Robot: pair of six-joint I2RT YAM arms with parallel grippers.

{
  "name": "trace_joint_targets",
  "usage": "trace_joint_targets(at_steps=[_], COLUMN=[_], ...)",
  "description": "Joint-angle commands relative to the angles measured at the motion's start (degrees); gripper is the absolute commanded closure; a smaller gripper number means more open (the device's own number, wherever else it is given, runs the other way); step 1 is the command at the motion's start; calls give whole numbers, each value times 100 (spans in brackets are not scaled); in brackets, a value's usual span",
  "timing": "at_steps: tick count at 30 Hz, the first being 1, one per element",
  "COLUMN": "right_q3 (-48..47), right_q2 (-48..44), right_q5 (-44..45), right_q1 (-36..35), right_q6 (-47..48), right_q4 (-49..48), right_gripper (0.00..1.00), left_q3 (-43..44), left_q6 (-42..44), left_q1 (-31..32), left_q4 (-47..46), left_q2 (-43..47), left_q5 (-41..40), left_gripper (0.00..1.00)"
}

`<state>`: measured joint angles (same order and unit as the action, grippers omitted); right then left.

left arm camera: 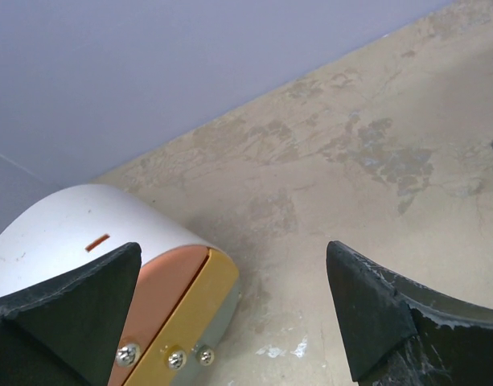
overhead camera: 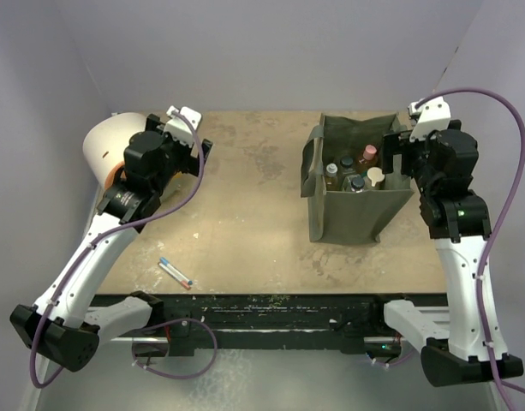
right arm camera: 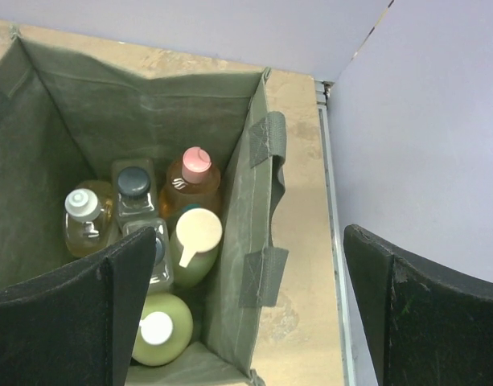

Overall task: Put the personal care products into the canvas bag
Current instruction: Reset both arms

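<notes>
Several bottles (right arm camera: 186, 189) stand inside the canvas bag (overhead camera: 348, 218); left tool (left arm camera: 234, 314) and right tool (right arm camera: 246, 305) hover empty, jaws wide apart.

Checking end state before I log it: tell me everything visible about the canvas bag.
The canvas bag is olive-green fabric and boxy. It stands upright with its top open on the table, right of centre. Its walls are creased and sag slightly, and flat strap handles are sewn to the sides. Several capped bottles stand inside, crowded together. The fingers of the right gripper hang open astride the bag's right wall, with no contact visible.
</notes>
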<state>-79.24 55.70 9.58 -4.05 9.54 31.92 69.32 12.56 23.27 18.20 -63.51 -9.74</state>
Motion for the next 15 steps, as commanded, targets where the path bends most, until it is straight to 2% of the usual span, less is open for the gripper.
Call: trace_joint_targets(at_steps=[1, 3, 7, 15], right_q3=[-24, -113, -210, 248], right_q2=[138, 208, 279, -76], right_q5=[231, 287, 182, -24], right_q1=[19, 19, 19, 20], right_q6=[-31, -27, 22, -66], right_q4=[-632, -757, -1070, -1360], right_gripper=[0, 0, 0, 0], left_q3=[-352, -409, -627, -821], left_q6=[-229, -339, -412, -684], left_q1=[-198, -288, -482, -1094], left_q4=[-867, -935, -1065, -793], left_q2=[333, 463, 808, 1312], left_q5=[-506, -501, 1, 803], left_gripper=[1, 1, 1, 1])
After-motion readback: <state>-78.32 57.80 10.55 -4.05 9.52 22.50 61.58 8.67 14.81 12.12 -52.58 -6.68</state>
